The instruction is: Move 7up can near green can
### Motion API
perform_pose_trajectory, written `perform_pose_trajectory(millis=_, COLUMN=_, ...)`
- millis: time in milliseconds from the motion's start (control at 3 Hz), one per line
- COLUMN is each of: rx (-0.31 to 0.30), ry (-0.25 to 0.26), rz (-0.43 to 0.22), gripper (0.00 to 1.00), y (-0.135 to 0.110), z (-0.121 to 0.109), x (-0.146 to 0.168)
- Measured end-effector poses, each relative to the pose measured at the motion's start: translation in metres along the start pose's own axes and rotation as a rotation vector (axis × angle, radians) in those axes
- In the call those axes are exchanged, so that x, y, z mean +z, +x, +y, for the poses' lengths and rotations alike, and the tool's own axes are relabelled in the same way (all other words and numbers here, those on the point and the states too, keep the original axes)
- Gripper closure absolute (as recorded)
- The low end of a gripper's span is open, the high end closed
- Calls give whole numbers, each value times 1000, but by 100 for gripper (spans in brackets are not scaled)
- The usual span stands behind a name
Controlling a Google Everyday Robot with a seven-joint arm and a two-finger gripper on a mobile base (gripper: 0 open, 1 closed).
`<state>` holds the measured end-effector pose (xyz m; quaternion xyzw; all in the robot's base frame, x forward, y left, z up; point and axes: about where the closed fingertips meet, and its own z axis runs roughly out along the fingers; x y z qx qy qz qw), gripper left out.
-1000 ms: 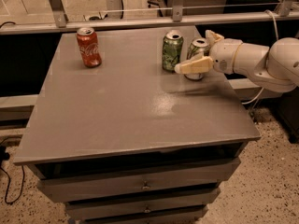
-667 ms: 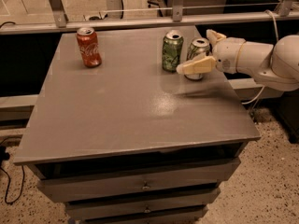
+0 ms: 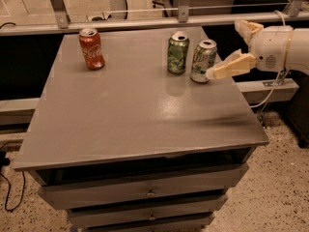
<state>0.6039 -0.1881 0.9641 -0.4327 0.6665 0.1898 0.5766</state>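
Observation:
The 7up can (image 3: 203, 61), silver-white with green lettering, stands upright on the grey table (image 3: 140, 115) near its right edge. The green can (image 3: 177, 52) stands upright just to its left, a small gap between them. My gripper (image 3: 222, 50) is open at the right of the 7up can, holding nothing. Its lower cream finger (image 3: 231, 66) reaches toward the can's right side; the upper finger (image 3: 247, 29) is well back from it. The white arm comes in from the right edge.
A red cola can (image 3: 91, 49) stands at the table's back left. A metal rail (image 3: 145, 21) runs behind the table. Drawers (image 3: 149, 192) sit under the tabletop. Speckled floor lies to the right, with a cable (image 3: 270, 93) hanging there.
My gripper has drawn back from the 7up can to the right. The can stays standing beside the green can.

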Motion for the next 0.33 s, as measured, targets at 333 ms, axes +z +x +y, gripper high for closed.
perform_pose_trajectory(millis=333, rx=0, ry=1, rz=0, gripper=0, y=0, z=0, x=0)
